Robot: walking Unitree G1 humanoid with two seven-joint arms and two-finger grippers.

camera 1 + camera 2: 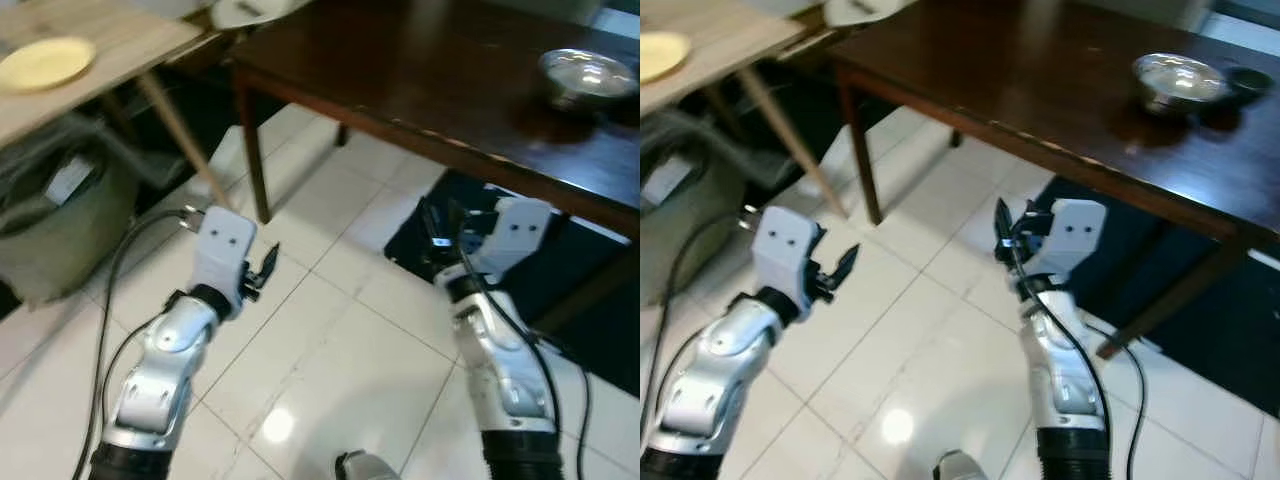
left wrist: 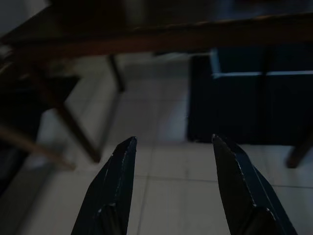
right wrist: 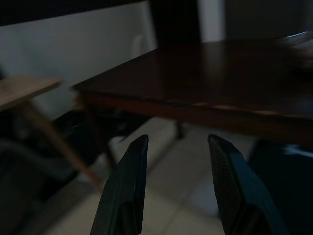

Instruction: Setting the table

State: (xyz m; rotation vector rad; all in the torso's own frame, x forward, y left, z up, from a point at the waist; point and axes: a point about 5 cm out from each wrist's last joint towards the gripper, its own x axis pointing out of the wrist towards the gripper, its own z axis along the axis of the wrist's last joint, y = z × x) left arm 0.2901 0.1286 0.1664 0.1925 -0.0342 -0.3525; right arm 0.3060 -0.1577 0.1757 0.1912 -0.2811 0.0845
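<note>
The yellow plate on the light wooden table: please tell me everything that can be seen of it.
The yellow plate is round, pale yellow and shallow, with a slightly raised rim; its material cannot be told. It looks empty. It lies flat on the light wooden table, near that table's left end, to the robot's far left. Nothing else touches it. The picture is a little blurred, so finer marks cannot be made out. In the right eye view the picture edge cuts it.

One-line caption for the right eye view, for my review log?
Both grippers, left and right, open and empty above white tiles, short of the dark table bearing a steel bowl.
</note>
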